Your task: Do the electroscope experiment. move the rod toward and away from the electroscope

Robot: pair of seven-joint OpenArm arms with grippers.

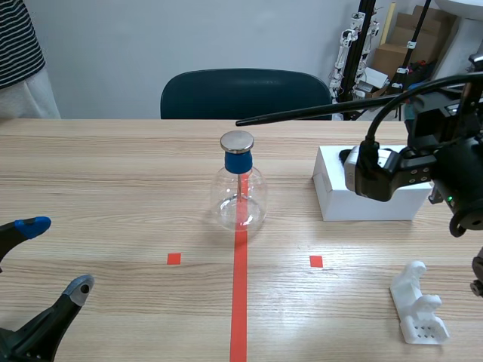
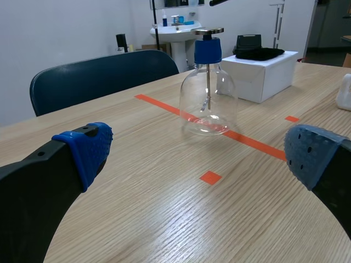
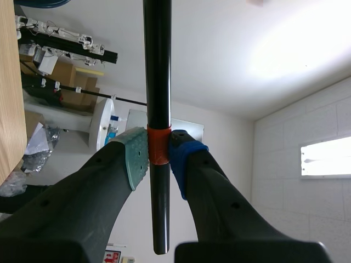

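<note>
The electroscope (image 1: 239, 183) is a clear glass flask with a blue stopper and a round metal cap, standing on the red centre line; it also stands ahead of my left gripper as the electroscope (image 2: 208, 87). The black rod (image 1: 317, 111) runs nearly level above the table, its tip slightly above the cap. My right gripper (image 3: 159, 156), raised at the right, is shut on the rod (image 3: 157, 82) at its orange band. My left gripper (image 1: 45, 256) rests low at the near left, open and empty, with its blue pads (image 2: 88, 148) wide apart.
A white box (image 1: 366, 192) lies right of the flask. A white plastic stand (image 1: 419, 302) sits near the right front edge. A dark chair (image 1: 245, 94) is behind the table. A person in a striped shirt (image 1: 19, 53) stands at the far left.
</note>
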